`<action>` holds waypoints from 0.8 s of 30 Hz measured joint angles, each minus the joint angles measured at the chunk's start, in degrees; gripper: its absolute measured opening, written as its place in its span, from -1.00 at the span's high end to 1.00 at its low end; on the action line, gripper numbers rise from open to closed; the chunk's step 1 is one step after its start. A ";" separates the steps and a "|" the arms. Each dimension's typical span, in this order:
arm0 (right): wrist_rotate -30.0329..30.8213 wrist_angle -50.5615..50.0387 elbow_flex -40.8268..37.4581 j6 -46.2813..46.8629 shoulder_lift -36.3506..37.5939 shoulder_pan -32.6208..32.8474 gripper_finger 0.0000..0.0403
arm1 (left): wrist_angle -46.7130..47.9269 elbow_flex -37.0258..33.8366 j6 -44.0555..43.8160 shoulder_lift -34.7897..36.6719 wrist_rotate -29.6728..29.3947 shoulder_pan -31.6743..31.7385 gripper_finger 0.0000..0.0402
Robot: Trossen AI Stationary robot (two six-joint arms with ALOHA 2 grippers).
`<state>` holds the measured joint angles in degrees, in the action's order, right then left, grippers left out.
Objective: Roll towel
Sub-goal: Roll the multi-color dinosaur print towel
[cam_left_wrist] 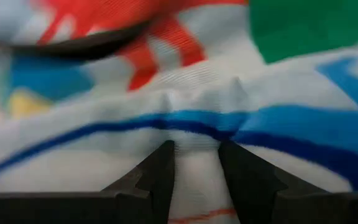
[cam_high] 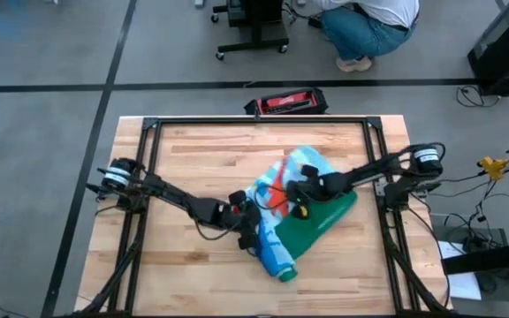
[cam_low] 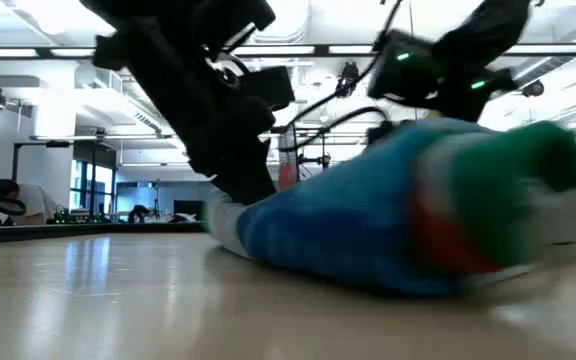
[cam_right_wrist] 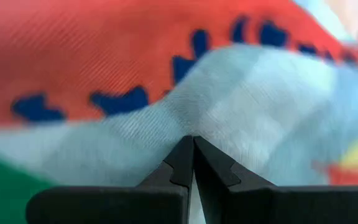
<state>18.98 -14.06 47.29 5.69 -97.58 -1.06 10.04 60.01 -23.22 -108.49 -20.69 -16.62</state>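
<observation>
The towel [cam_high: 300, 231] lies mostly spread on the wooden table, right of centre, with only its near-left edge rolled. Its green border [cam_high: 325, 216] shows on the right side and at the near end [cam_high: 287, 273]. My left gripper [cam_high: 253, 228] reaches in from the left at the roll's near half and is shut on the cloth [cam_left_wrist: 194, 118]. My right gripper [cam_high: 300, 201] comes in from the right at the towel's middle, with its fingers shut against the printed cloth [cam_right_wrist: 229, 106]. In the low view the roll [cam_low: 398, 230] fills the right side. My left gripper pinches a small raised fold of the towel's pale printed cloth [cam_left_wrist: 196, 134] between its two fingers [cam_left_wrist: 161, 163], and the cloth puckers at their tips. The fingers slant down from the table's left. The towel rests on the table. My right gripper sets its shut fingertips [cam_right_wrist: 182, 155] against the towel's pale cloth [cam_right_wrist: 194, 121] beside a red print, slanting down from the table's right. No cloth shows between the fingers. The towel lies on the table under them.
Bare wood [cam_high: 193, 159] lies left of and beyond the towel. Black frame rails [cam_high: 153, 150] run along the table's edges. A red and black case [cam_high: 285, 102] lies just past the far edge, where a person [cam_high: 369, 26] crouches on the floor.
</observation>
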 joint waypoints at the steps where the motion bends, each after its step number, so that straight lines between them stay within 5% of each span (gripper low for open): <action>1: -0.40 0.86 1.29 -2.30 -1.00 -1.37 1.00 | 0.04 -0.04 -0.69 0.00 -0.10 -0.48 0.39; 7: -8.30 4.43 14.32 -12.57 -8.91 -7.44 1.00 | -1.29 -0.09 -3.20 -0.05 -1.94 -2.23 0.40; 13: -9.19 -5.12 25.12 -16.64 -10.78 -7.03 1.00 | -3.58 -0.15 -3.04 -0.15 -4.65 -1.90 0.39; 19: -8.91 -6.31 20.46 -13.39 1.39 1.04 1.00 | -3.61 -0.15 -1.52 -0.22 -8.19 -1.32 0.37; 24: -11.09 3.98 10.61 -3.81 8.38 13.03 1.00 | -3.66 -0.13 -1.29 -0.11 -8.41 -0.85 0.37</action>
<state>7.89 -10.08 57.90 1.88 -89.21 11.97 6.39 59.88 -24.51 -108.60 -29.10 -17.47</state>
